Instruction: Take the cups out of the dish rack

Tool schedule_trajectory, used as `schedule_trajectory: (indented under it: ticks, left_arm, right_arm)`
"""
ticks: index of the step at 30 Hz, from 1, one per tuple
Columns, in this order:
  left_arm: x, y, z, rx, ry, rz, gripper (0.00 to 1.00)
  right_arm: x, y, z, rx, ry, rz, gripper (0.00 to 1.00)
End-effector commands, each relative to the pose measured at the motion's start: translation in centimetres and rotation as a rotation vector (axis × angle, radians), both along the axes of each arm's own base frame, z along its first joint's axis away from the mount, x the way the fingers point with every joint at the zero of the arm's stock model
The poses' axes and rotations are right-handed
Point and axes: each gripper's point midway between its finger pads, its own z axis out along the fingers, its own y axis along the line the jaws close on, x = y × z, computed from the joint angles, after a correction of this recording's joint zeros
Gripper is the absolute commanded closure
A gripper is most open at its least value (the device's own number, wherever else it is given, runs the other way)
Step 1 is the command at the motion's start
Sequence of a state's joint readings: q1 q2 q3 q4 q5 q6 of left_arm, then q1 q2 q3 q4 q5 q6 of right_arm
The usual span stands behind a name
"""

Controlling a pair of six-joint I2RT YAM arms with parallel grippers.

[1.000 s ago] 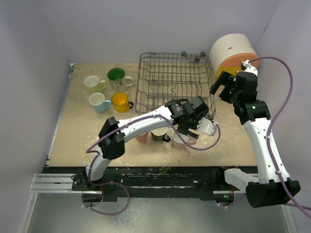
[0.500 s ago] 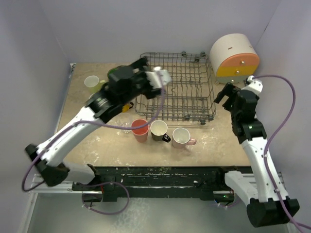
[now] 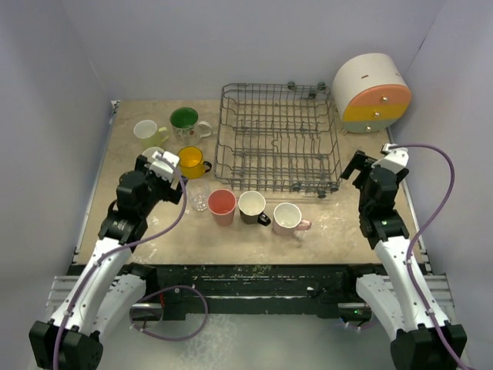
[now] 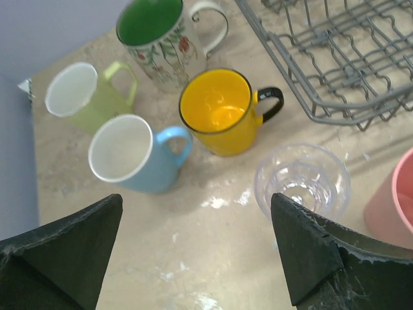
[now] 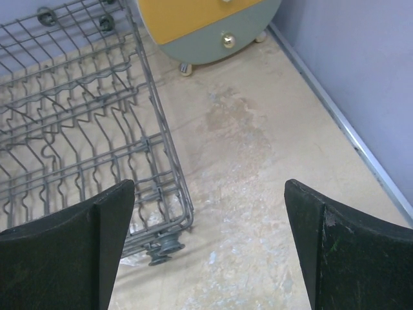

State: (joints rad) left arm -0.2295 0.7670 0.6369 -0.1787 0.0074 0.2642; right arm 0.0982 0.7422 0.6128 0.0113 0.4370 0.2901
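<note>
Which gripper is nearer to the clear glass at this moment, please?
Left. The left gripper hovers open just left of the clear glass; the right gripper is far off, beyond the dish rack's right end.

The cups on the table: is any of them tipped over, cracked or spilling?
Nothing stands out. The cups all stand upright, mouths up, with no visible chip or spill. The dish rack sits flat and holds none. Only pale smears mark the table near the clear glass.
</note>
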Motion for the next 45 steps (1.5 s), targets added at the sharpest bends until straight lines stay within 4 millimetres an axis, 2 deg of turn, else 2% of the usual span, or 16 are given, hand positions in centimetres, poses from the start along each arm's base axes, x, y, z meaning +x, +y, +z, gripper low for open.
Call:
schedule_trajectory:
  ticks: [1, 5, 6, 10, 12, 17, 20, 23, 26, 28, 29, 31, 34, 37, 40, 45]
  left_arm:
    - [-0.5, 0.1, 0.3, -0.083, -0.097, 0.016, 0.01]
    - [-1.3, 0.7, -1.4, -0.088, -0.132, 0.045, 0.01]
    - [-1.5, 0.9, -2.7, -0.084, -0.117, 0.049, 0.01]
    - [-2.3, 0.8, -5.3, -0.116, -0.077, 0.058, 0.01]
    - [-2.2, 1.1, -5.2, -0.146, -0.105, 0.088, 0.01]
    - [-2.7, 1.3, -7.5, -0.154, -0.077, 0.103, 0.01]
    - [-3.1, 1.5, -8.7, -0.159, -0.108, 0.106, 0.00]
    - [-3.5, 1.9, -9.7, -0.166, -0.140, 0.121, 0.02]
    - [-3.9, 1.7, -9.7, -0.167, -0.151, 0.097, 0.06]
    - [-4.0, 1.6, -9.7, -0.168, -0.154, 0.088, 0.12]
    - [-3.9, 1.9, -9.8, -0.171, -0.155, 0.112, 0.01]
    - [-3.7, 2.1, -9.9, -0.170, -0.151, 0.127, 0.01]
    - [-3.6, 2.4, -10.1, -0.169, -0.141, 0.144, 0.01]
    - [-3.6, 2.5, -9.9, -0.171, -0.145, 0.155, 0.01]
    - [-3.6, 3.0, -9.9, -0.178, -0.152, 0.186, 0.01]
    - [-3.0, 4.4, -10.2, -0.190, -0.132, 0.290, 0.01]
  right_arm:
    - [-0.2, -1.2, 0.4, -0.035, -0.028, -0.066, 0.00]
    - [-1.6, -2.2, 0.1, 0.009, -0.074, -0.144, 0.00]
    - [-2.0, -2.3, 0.2, 0.010, -0.088, -0.148, 0.00]
    - [-3.0, -2.9, -0.9, 0.071, -0.080, -0.214, 0.00]
    - [-3.5, -3.7, -1.7, 0.102, -0.082, -0.289, 0.00]
    - [-4.2, -4.3, -2.9, 0.153, -0.090, -0.366, 0.00]
    - [-4.9, -4.9, -2.8, 0.146, -0.103, -0.405, 0.00]
    - [-5.0, -4.9, -2.3, 0.101, -0.132, -0.361, 0.00]
    - [-4.5, -3.5, -1.5, 0.005, -0.182, -0.203, 0.00]
    - [-4.6, -2.7, -2.2, -0.013, -0.201, -0.140, 0.00]
    - [-4.9, -2.7, -2.6, -0.015, -0.203, -0.136, 0.00]
    - [-5.4, -3.1, -3.7, -0.056, -0.177, -0.141, 0.00]
    - [-6.0, -3.7, -3.9, -0.053, -0.186, -0.182, 0.00]
    - [-6.0, -4.2, -5.7, -0.034, -0.162, -0.229, 0.00]
    - [-5.1, -3.8, -7.2, -0.044, -0.110, -0.202, 0.00]
    - [-3.4, -3.7, -8.4, -0.064, -0.022, -0.210, 0.00]
